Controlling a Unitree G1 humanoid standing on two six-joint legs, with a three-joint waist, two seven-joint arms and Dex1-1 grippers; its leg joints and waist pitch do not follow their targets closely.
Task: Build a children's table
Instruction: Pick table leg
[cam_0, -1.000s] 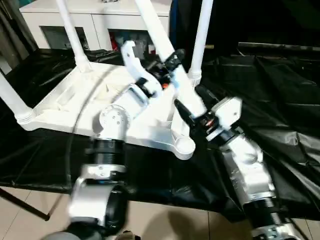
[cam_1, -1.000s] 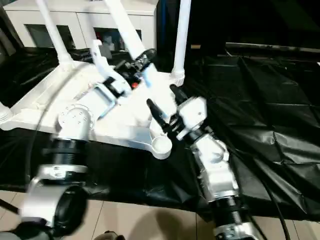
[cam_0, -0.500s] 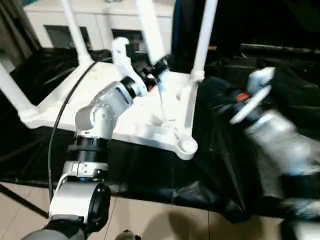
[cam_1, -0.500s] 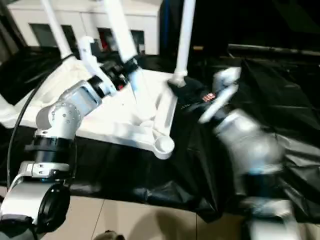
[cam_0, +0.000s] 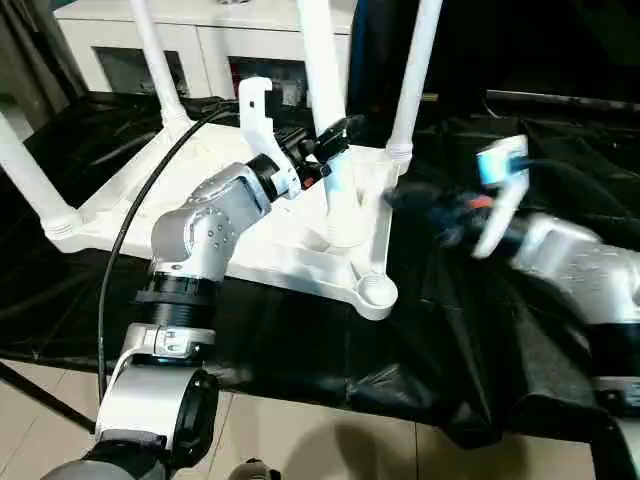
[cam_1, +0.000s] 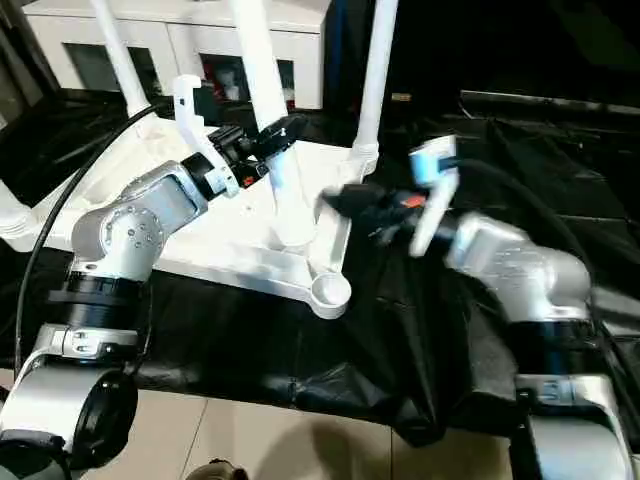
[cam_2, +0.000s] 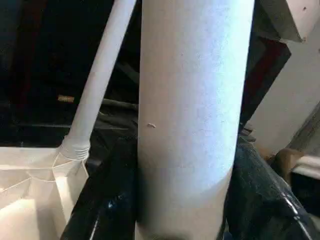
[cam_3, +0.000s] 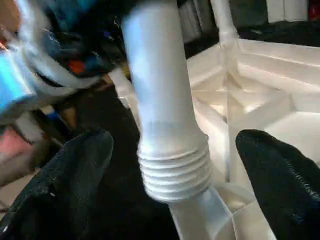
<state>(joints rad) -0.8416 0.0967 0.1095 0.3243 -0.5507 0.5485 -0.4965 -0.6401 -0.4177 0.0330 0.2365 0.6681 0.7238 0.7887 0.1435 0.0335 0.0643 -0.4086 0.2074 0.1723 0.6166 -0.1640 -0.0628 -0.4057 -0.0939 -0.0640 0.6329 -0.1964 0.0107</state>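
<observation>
Left eye view: the upturned tabletop (cam_0: 200, 215) is being shown lying on the black-draped worktop (cam_0: 520, 190), three legs already seated. The fourth leg (cam_0: 325, 90) is being pinched by the left fingers (cam_0: 335, 130). The right gripper (cam_0: 415, 200) is moving in spread beside it. The threaded end may be jammed if the leg is tilted.

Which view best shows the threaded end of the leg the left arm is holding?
Right wrist view: the held leg ends in ridged threads, seen close between that arm's open jaws. Both eye views show the leg gripped by the left gripper above the tabletop, threads blurred. Left wrist view shows bare shaft.
</observation>
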